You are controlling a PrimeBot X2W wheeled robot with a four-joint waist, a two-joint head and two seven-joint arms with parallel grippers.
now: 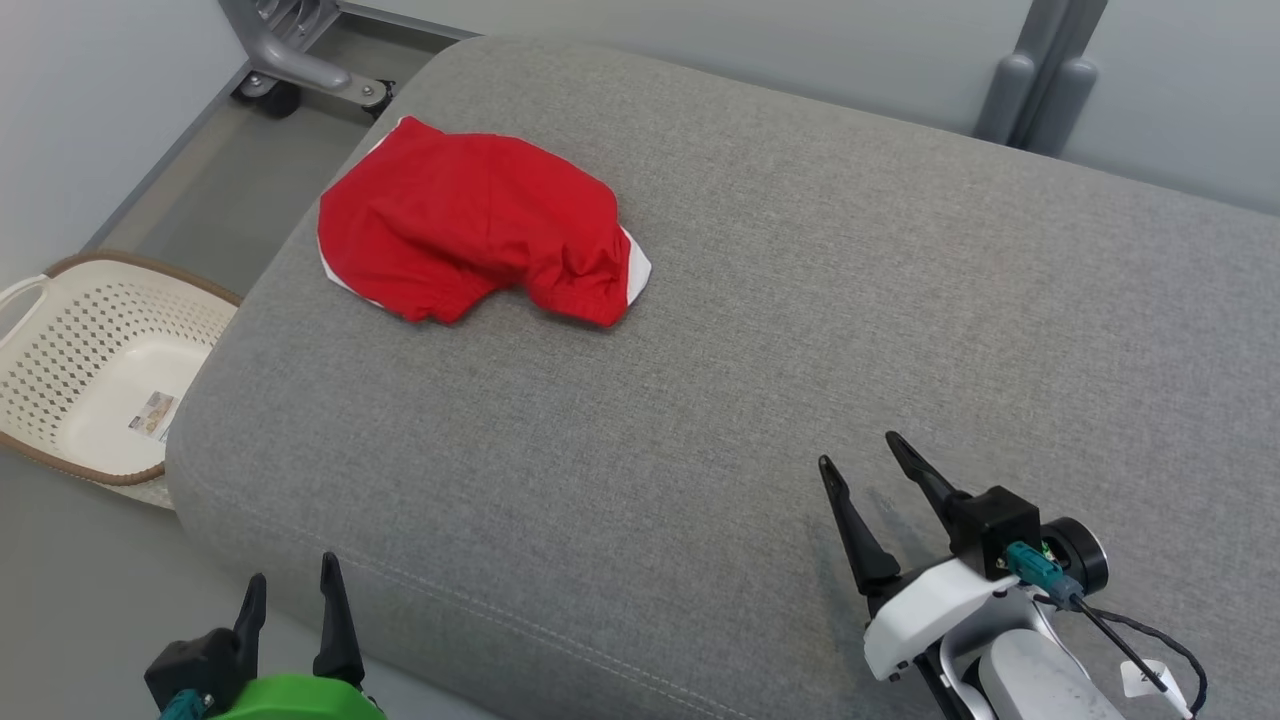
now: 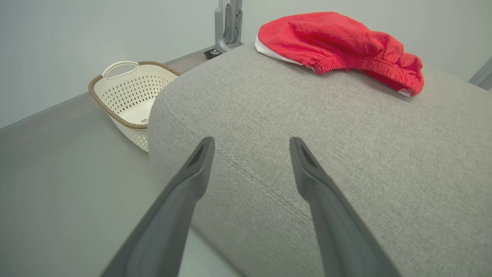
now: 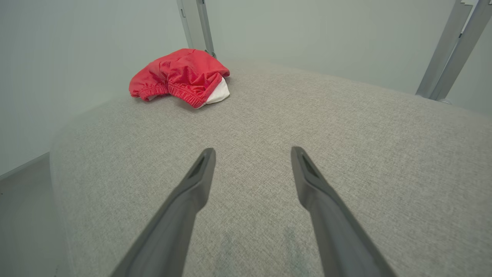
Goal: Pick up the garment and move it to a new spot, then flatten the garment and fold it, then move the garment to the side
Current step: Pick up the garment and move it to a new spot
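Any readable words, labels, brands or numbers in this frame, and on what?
Nothing reads clearly.
The sticker inside the basket: print too small to read.
The white tag on the black cable: mark too blurred to read.
The garment and the cushion: no text visible.

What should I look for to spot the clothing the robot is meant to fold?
Start with the big grey cushioned bench. Near its far left corner lies a crumpled red garment with white trim. Its red sets it apart from the pale perforated basket on the floor beside the bench.
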